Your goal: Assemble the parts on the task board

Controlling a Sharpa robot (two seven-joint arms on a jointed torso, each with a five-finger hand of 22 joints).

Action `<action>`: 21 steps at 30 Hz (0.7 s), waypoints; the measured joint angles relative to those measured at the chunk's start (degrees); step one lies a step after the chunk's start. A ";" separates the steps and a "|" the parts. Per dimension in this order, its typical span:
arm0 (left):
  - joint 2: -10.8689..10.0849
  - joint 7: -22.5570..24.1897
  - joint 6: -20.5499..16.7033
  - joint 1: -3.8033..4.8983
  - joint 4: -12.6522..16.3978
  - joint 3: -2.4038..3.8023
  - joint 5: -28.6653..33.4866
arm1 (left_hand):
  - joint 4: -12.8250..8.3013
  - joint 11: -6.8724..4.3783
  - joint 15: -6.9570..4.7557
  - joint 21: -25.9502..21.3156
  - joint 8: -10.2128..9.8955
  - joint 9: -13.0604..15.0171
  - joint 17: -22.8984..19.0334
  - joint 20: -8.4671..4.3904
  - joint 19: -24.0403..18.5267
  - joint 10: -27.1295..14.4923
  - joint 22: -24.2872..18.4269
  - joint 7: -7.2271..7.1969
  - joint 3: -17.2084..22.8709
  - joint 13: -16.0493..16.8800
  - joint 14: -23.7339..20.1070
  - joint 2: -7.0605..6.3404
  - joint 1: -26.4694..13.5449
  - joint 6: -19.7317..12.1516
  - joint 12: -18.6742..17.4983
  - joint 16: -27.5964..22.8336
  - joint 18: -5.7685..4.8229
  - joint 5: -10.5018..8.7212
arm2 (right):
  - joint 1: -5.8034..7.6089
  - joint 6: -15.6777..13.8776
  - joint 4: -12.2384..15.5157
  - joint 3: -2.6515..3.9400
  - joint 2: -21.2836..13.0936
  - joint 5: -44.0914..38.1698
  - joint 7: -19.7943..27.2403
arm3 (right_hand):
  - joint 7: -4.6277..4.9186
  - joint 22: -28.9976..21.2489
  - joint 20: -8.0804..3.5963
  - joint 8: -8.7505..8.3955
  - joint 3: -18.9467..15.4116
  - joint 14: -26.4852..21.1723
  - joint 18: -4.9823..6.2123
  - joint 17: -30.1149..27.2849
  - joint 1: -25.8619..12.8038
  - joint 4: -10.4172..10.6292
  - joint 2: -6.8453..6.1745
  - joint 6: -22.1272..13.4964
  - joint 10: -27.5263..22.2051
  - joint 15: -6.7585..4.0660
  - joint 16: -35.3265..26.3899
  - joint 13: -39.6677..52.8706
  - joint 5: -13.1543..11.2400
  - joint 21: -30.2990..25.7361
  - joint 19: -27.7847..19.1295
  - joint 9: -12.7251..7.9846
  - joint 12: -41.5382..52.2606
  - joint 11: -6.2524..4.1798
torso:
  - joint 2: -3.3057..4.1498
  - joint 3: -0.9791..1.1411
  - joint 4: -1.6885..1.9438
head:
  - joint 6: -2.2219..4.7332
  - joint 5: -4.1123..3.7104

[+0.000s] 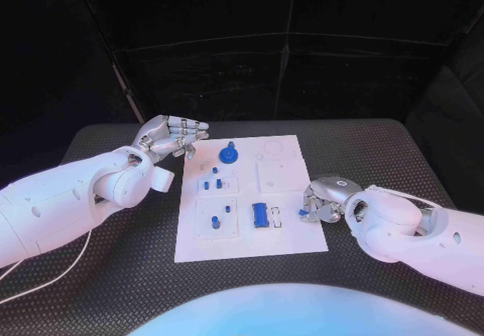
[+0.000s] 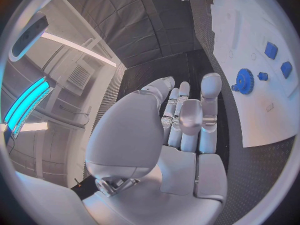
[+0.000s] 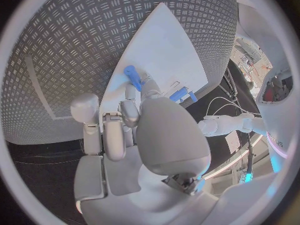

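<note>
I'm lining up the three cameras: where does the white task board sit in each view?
Head view: the task board lies in the middle of the black table.
Left wrist view: it curves along the rim, beside the left hand.
Right wrist view: a pale wedge just beyond the right hand.
Shared landmark: the table's ribbed black surface bordering the board.

This looks like a robot test lab. The black worktop with a bumpy rubber mat sits inside a booth of black cloth walls on thin dark poles. Beyond the cloth, the left wrist view shows a big room with long bright ceiling lights and a glowing blue-green light panel, like a workshop hall.
</note>
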 measured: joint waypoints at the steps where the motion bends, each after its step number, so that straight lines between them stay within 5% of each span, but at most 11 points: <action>1: -0.01 0.00 0.00 0.00 0.00 0.00 0.00 | 0.00 0.00 0.00 0.00 0.00 0.00 0.00 0.00 0.00 0.00 0.00 0.00 0.00 0.00 0.00 0.00 0.00 0.00 0.00 0.00 0.00 0.00 | -0.02 0.00 0.09 -0.02 0.01 -0.13 0.01 | -0.03 0.05 0.00 -0.03 0.40 0.00 0.00 0.00 0.00 0.11 0.00 0.04 0.10 0.00 0.00 -0.01 0.85 0.00 0.00 -0.05 -0.15 -0.10 | 0.00 0.01 0.00 | 0.00 0.02; 10: 0.14 -0.04 0.04 -0.03 -0.09 0.00 0.00 | 0.00 0.00 0.00 -0.25 0.00 0.00 0.00 0.00 0.00 0.00 0.00 0.00 0.00 0.00 0.00 0.00 0.00 0.00 0.00 0.00 0.00 0.00 | -0.64 -4.40 1.92 -0.59 -0.55 5.17 -0.52 | 0.14 0.90 -0.33 -1.56 4.49 0.00 0.00 0.00 -0.67 5.60 1.52 0.21 0.52 0.00 0.01 0.84 8.11 0.00 0.33 -0.21 -0.05 -0.07 | 0.01 0.05 -0.06 | 0.00 0.05; 21: 0.27 -0.08 0.13 -0.16 -0.16 0.00 0.00 | 0.00 0.00 0.00 -0.25 0.00 0.00 0.00 0.00 0.00 0.00 0.00 0.00 0.00 0.04 0.00 0.00 0.00 0.00 0.00 0.00 -0.01 0.00 | -0.70 -11.87 3.24 -0.56 0.69 14.33 -0.91 | 0.02 1.52 -0.41 -2.04 6.47 0.00 -0.01 -0.01 -3.61 6.95 0.51 0.31 1.36 -0.01 0.08 1.26 9.23 0.35 0.42 0.01 0.49 -0.50 | 0.07 0.04 -0.05 | 0.00 0.13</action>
